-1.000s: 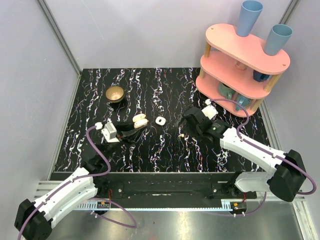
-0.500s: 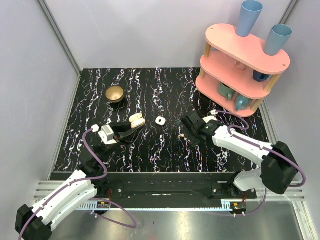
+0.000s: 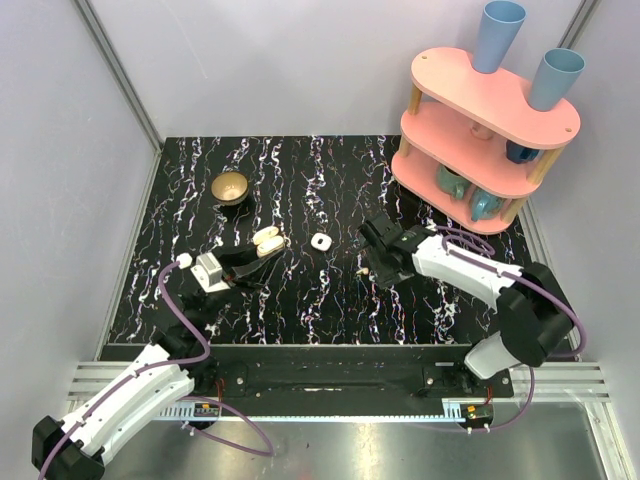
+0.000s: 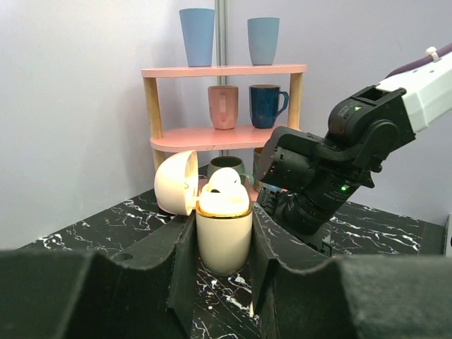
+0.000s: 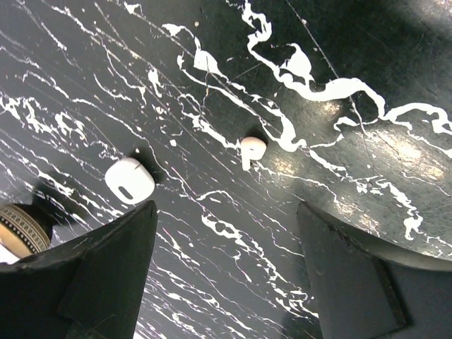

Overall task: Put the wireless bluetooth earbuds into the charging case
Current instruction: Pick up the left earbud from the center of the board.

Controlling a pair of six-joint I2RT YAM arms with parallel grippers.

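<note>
Showing right gripper [image 5: 226, 212], fingers apart, over an earbud [image 5: 253, 148], probably light and slippery, best pinched across its bulb; left gripper [image 4: 223, 233] clamps the charging case [image 4: 224, 253].

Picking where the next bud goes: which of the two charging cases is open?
The cream case, clamped upright in the left gripper, its lid swung back. The small white case lies on the table with no lid raised.

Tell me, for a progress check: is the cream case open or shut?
Open: the cream case, upright in the left pincer, has its lid swung aside.
</note>
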